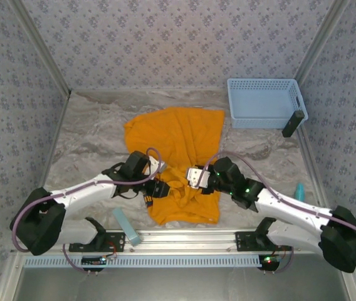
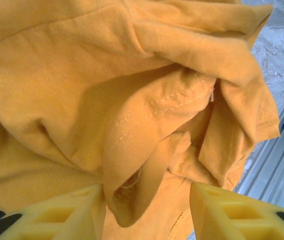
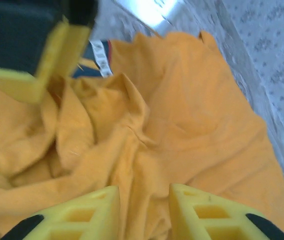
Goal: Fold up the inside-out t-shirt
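Near-edge crumple on inside-out t-shirt (image 1: 178,135), long axis near-to-far.

A robot test cell, lab-style: patterned wallpaper (image 1: 165,37) covers the left, far and right walls (bare aluminium posts (image 1: 40,47) frame the corners). A marble-look table (image 1: 90,138) has a metal rail (image 1: 184,238) along its near edge carrying the left arm (image 1: 84,191) and right arm (image 1: 291,210). A light blue basket (image 1: 262,103) sits far right.
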Controlling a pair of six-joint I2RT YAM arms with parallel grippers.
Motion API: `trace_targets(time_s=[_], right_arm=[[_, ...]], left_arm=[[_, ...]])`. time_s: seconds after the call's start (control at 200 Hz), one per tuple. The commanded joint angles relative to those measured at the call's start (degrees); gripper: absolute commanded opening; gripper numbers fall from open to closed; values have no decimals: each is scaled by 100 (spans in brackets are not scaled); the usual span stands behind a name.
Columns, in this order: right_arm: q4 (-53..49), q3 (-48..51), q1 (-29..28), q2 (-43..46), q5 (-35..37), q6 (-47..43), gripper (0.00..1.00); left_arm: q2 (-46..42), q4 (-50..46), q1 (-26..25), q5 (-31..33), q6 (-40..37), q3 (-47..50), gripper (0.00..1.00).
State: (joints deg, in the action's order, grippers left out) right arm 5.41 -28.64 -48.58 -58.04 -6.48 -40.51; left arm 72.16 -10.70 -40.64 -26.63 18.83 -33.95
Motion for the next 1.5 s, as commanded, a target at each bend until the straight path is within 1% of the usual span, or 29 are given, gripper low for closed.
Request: trace_targets(time_s=[0.0, 0.035, 0.085, 0.145, 0.175, 0.25, 0.305, 0.38, 0.47, 0.56, 0.575, 0.595, 0.67, 0.765, 0.815, 0.92, 0.999, 1.084, 1.214, 1.264, 1.324, 1.494], right_arm=[[-383, -61, -173, 61, -532, 138, 36], [-220, -64, -253, 3, -366, 342, 36], [205, -17, -345, -133, -14, 941, 37], [679, -6, -434, -388, 627, 2026, 43], [741, -57, -459, -530, 1015, 2692, 44], [174, -393, -528, -916, 1734, 4187, 44], [-443, -656, -594, -1126, 2096, 5208, 45], [-995, -840, -675, -1341, 2107, 6084, 45], [-1347, -888, -881, -1395, 2137, 6819, 46], [-1526, -939, -1088, -1358, 2142, 7192, 49], [-1596, -982, -1125, -1365, 2156, 7274, 52], [-1660, -1017, -1149, -1374, 2165, 7328, 53], [-2099, -1284, -1257, -1486, 2220, 7557, 55], [-2307, -1411, -1331, -1703, 2346, 7607, 58], [-2366, -1457, -1293, -1861, 2368, 7799, 58], [-2602, -1557, -1150, -2027, 2515, 7911, 54], [-2740, -1475, -942, -1859, 2491, 8031, 50], [-2896, -1278, -658, -1575, 2440, 8206, 48], [-2735, -779, -68, -1140, 1852, 8241, 51], [-2453, -573, 176, -1004, 1386, 8138, 53], [-2092, -350, 445, -858, 697, 7935, 52], [-1586, -3, 619, -650, -236, 7701, 49]], left_arm=[[-251, -399, -163, 542, -550, -447, 52], [-272, -470, -266, 760, -768, -526, 52], [-265, -456, -448, 1030, -1197, -587, 53], [-233, -294, -654, 1205, -1771, -607, 54], [-229, -209, -729, 1313, -1921, -603, 55], [-220, 32, -749, 1626, -2009, -562, 55], [-216, 260, -752, 1665, -2190, -475, 55], [-207, 751, -785, 1489, -2620, -262, 55], [-260, 1245, -842, 1238, -3272, 34, 55], [-377, 1606, -850, 1254, -3641, 274, 55], [-391, 1637, -849, 1269, -3713, 297, 55], [-392, 1668, -851, 1273, -3803, 314, 55], [-348, 1639, -849, 1280, -4111, 314, 55], [-235, 1552, -844, 1456, -4313, 261, 55], [-188, 1575, -845, 1492, -4389, 270, 55], [-126, 1890, -840, 1425, -4471, 351, 56], [-106, 1905, -841, 1306, -4493, 295, 56], [-94, 1848, -840, 1187, -4578, 224, 56], [43, 1816, -854, 948, -4680, 72, 57], [129, 1680, -883, 855, -4640, -68, 56], [257, 1614, -980, 857, -4612, -210, 56], [680, 1513, -1215, 1057, -4695, -547, 56]])
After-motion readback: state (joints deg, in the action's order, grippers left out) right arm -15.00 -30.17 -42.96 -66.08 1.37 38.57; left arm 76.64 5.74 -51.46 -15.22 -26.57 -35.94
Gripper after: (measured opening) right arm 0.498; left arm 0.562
